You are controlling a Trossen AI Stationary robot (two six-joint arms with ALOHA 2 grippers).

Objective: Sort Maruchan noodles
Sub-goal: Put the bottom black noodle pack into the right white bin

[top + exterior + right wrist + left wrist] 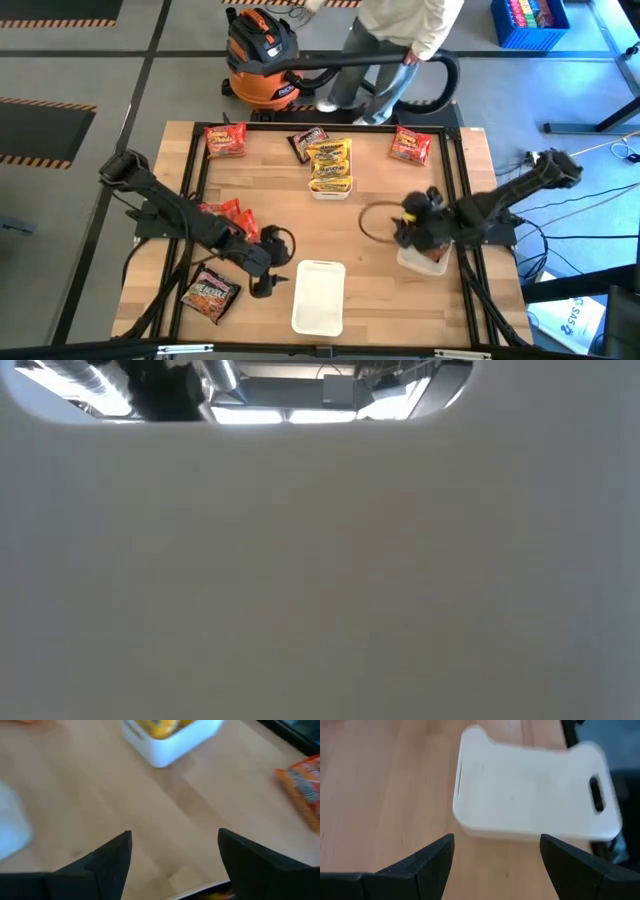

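Observation:
The Maruchan noodles lie spread over the wooden table. Yellow packets (pixel 330 163) fill a white tray (pixel 331 190) at the far middle, with a dark packet (pixel 306 143) beside it. Red packets lie at the far left (pixel 225 140), the far right (pixel 410 147) and under my left arm (pixel 228 213). A dark brown packet (pixel 208 293) lies at the near left. My left gripper (pixel 497 840) is open, above the table just left of an empty white tray (pixel 535 795). My right gripper (pixel 175 834) is open over bare wood, pointing toward the yellow packets' tray (pixel 170 742).
A third white tray (pixel 425 263) sits under my right arm at the near right. The low view is blocked by a white tray wall (pixel 320 580). Beyond the far edge stand a person (pixel 400 40) and an orange shop vacuum (pixel 260 55) with its hose.

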